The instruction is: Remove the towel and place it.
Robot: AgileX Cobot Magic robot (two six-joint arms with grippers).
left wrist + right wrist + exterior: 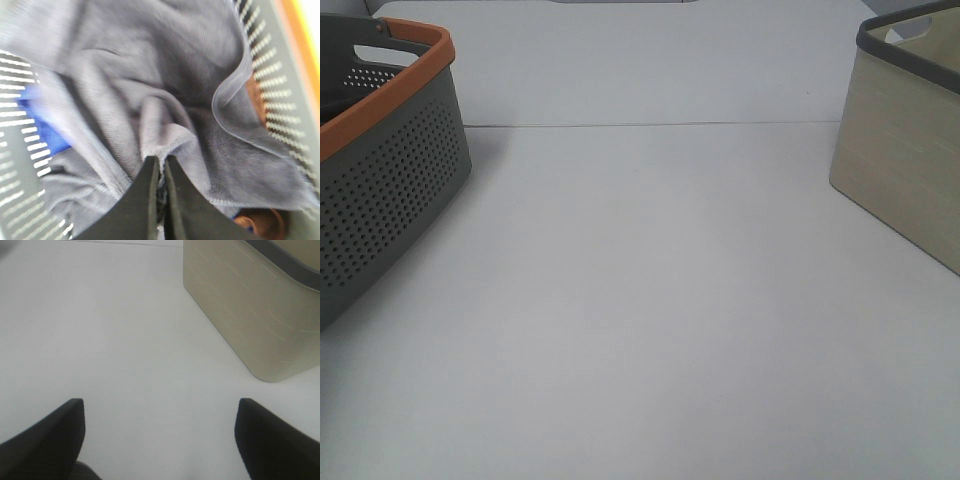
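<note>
Spotter: Closest to your left wrist camera is the left gripper [161, 162]. Its jaws are drawn almost together with only a sliver between them, and they look pinched on a raised fold of the towel [150, 75].

Operator: So where does that leave me?

Spotter: At the very start, I'd judge. You have the grip, but the towel lies heaped inside the grey basket [272, 70] and is not lifted out. Pulling it clear, carrying it and setting it down are all left to do.

Operator: Anything else in there with it?

Spotter: Yes. A blue piece [44, 129] shows beside the towel against one perforated wall. Something brown [256, 95] peeks from under a lifted hem by the other wall. What they are, I cannot tell, because the view is blurred. You may drag them up with the towel.

Operator: And outside the basket?

Spotter: From the high camera, the grey basket, orange-rimmed, sits at the left of the desk [650, 300]. A beige basket [900, 170] sits at the right, well apart from it, and its inside is hidden from you. Your right gripper [160, 407] hangs over the desk near the beige basket, jaws spread wide, holding nothing.
</note>
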